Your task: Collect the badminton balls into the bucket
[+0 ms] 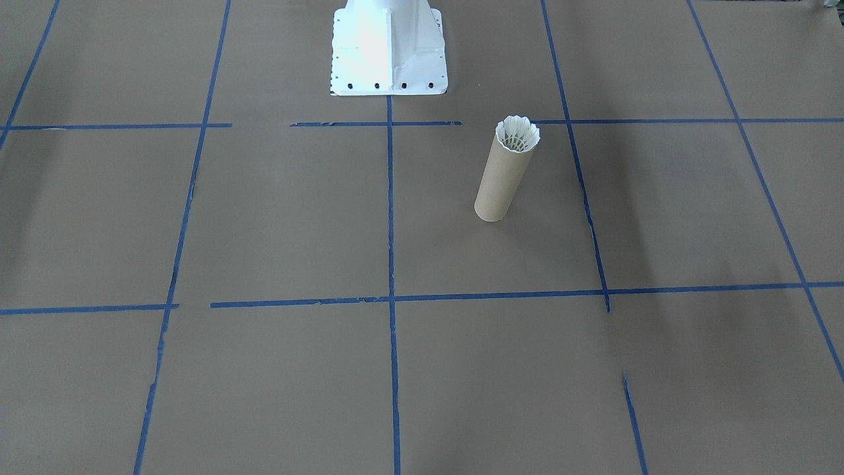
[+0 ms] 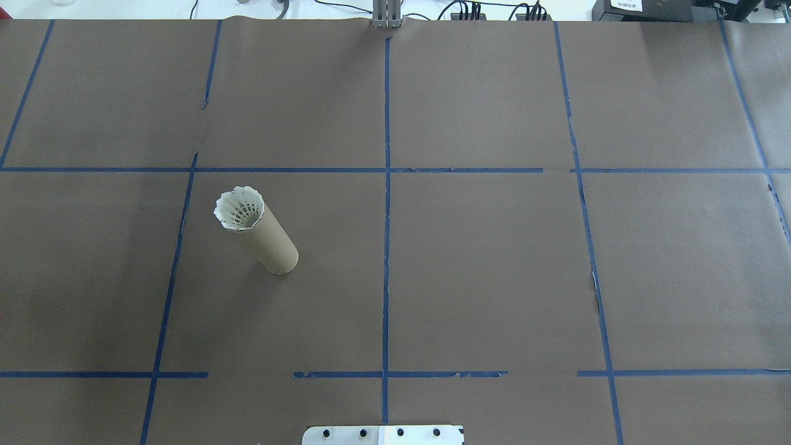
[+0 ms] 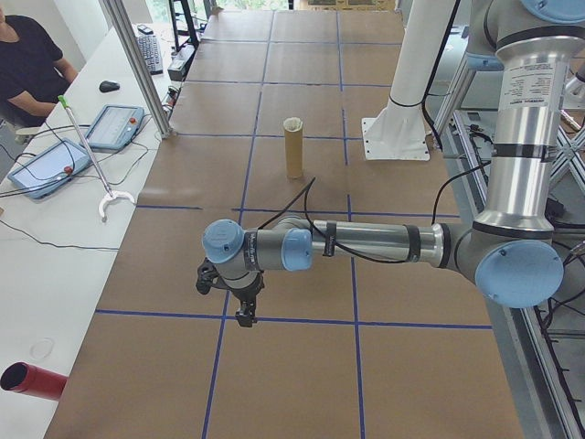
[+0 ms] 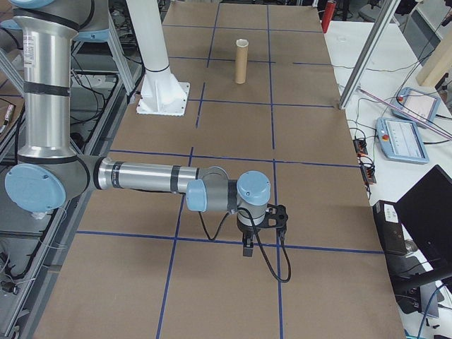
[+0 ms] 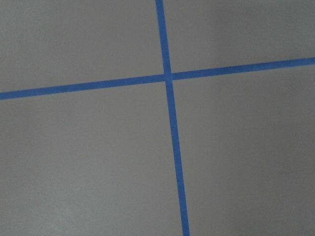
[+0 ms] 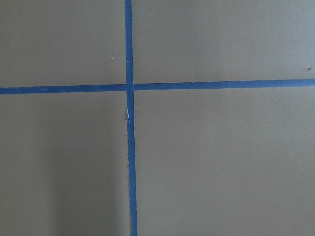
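White feather shuttlecock point(image 2: 238, 209) already sits in the mouth of the upright cardboard tube point(image 2: 267, 241) on the robot's left, so collecting looks done, and both grippers hang well apart from it, open or closed I can't tell.

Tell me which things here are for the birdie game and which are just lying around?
For the job:
- shuttlecock, already sitting in the tube's open top
- brown cardboard tube, standing upright

Just lying about:
- blue tape lines
- white robot base
- red tube
- tablets on the side desk
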You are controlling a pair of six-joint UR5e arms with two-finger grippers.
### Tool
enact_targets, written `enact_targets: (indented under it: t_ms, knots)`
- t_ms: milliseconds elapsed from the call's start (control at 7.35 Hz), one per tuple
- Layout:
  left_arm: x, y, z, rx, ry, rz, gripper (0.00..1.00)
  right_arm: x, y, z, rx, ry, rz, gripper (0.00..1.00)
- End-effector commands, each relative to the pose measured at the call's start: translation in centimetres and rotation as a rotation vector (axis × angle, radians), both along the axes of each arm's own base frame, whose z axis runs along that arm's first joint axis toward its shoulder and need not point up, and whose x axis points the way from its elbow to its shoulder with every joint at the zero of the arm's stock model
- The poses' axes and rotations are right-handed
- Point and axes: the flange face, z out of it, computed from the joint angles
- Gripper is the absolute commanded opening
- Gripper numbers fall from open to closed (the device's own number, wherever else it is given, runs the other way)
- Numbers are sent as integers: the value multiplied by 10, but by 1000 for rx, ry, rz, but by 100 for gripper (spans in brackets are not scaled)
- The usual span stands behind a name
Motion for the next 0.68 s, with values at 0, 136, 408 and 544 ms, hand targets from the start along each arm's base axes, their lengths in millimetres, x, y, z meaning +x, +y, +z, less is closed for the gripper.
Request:
enact_targets:
  t_ms: [0,136,408,544]
  knots:
    - [-8,0,-3,7,-4,-16,100,0,0,0,0,0,0,100]
    - [-16,-1,-5,10,-7,-33,100,0,0,0,0,0,0,100]
    - [-24,-4,-5,21,-55,-38,100,0,0,0,0,0,0,100]
    - [-26,-4,-5,21,-62,-40,100,0,0,0,0,0,0,100]
